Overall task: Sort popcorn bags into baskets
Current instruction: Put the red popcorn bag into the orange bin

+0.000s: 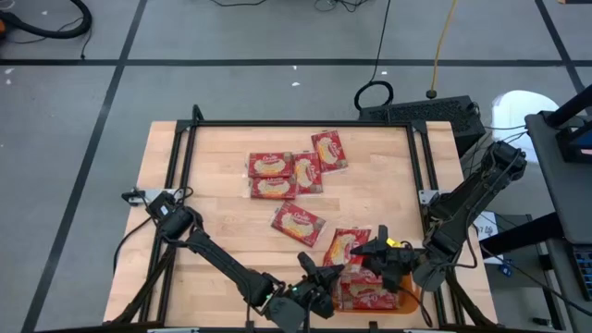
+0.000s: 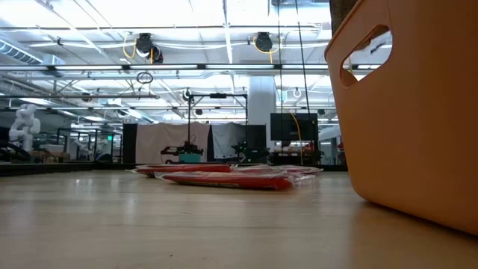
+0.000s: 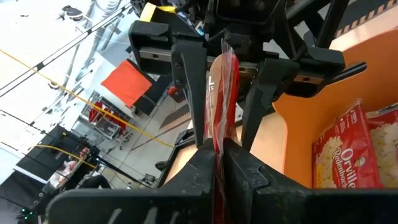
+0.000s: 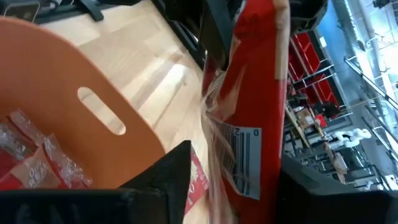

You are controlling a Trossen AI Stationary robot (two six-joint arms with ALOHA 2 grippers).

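At the table's near edge, toward its right corner, the left gripper [image 1: 326,277] is clamped on a flat red popcorn packet with a cream oval label [image 3: 221,93], held on edge beside the shallow orange plastic basket [image 1: 404,298]. The right gripper [image 1: 377,248] faces it, its fingers [image 3: 189,74] straddling the same packet (contact cannot be confirmed). Packets already lie inside the basket [image 3: 348,149]; five more red packets [image 1: 270,165] lie on the light wooden table [image 1: 222,222], near its centre and far edge.

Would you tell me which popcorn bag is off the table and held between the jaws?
The bag standing on edge beside the orange basket, pinched by the left gripper; the other bags lie flat on the table or in the basket.
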